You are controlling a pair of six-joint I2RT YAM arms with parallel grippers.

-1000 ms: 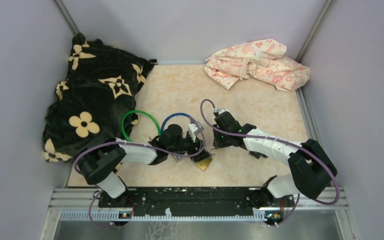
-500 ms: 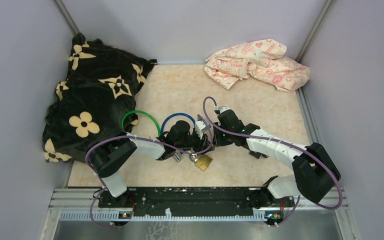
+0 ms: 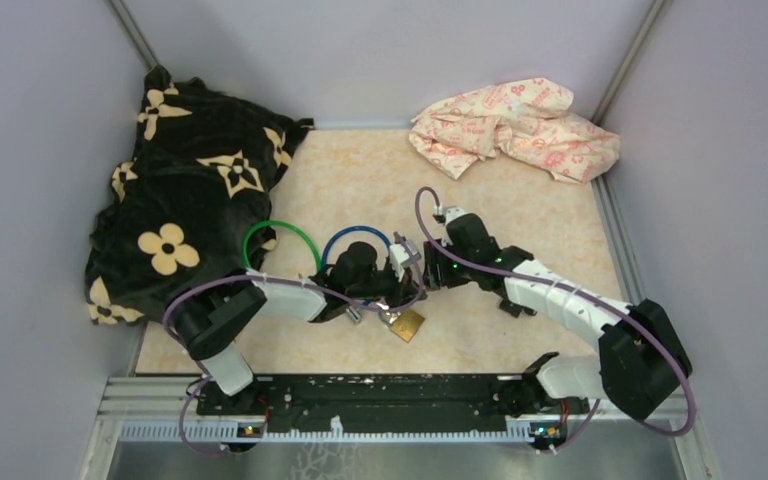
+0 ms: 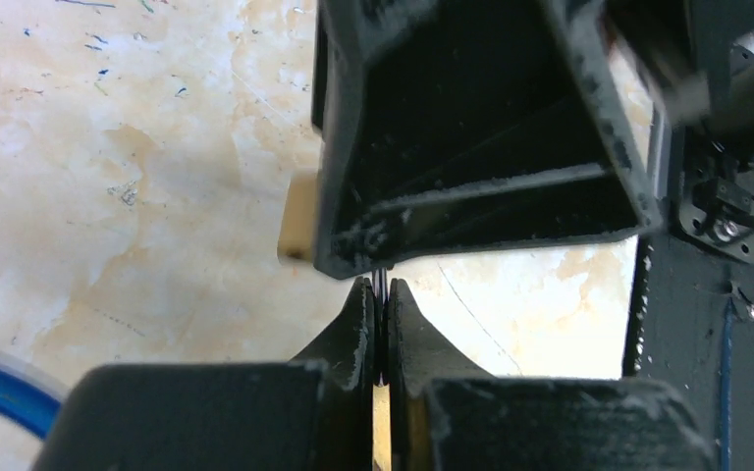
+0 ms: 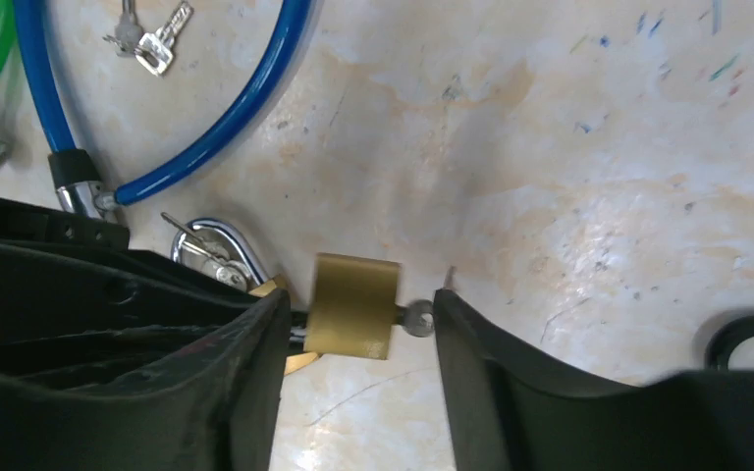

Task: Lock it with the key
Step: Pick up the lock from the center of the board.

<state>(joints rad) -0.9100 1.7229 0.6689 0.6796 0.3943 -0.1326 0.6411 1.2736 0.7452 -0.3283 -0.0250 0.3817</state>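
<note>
1. Over the desk (image 3: 520,200), top view: left tool (image 3: 388,308) and right tool (image 3: 407,292) meet at near centre, right above the brass padlock (image 3: 407,324). The blue cable loop (image 3: 355,238) lies just beyond them.
2. Left wrist view: left tool is pinched tight on a thin metal sliver (image 4: 381,287); cannot tell what it is. Right tool looms directly ahead.
3. Right wrist view: right tool's fingers are spread, straddling the padlock lengthwise. The key (image 5: 418,319) sits in its right end, head just at the right finger. A silver loop (image 5: 224,245) to the left is the shackle of another padlock, lying on the table; whether the straddled one's shackle is seated, cannot tell.
4. Judgement: key is inserted and the locking step is in hand. Next move calls for seating the shackle, then turning the key while the body is kept from slipping.
</note>
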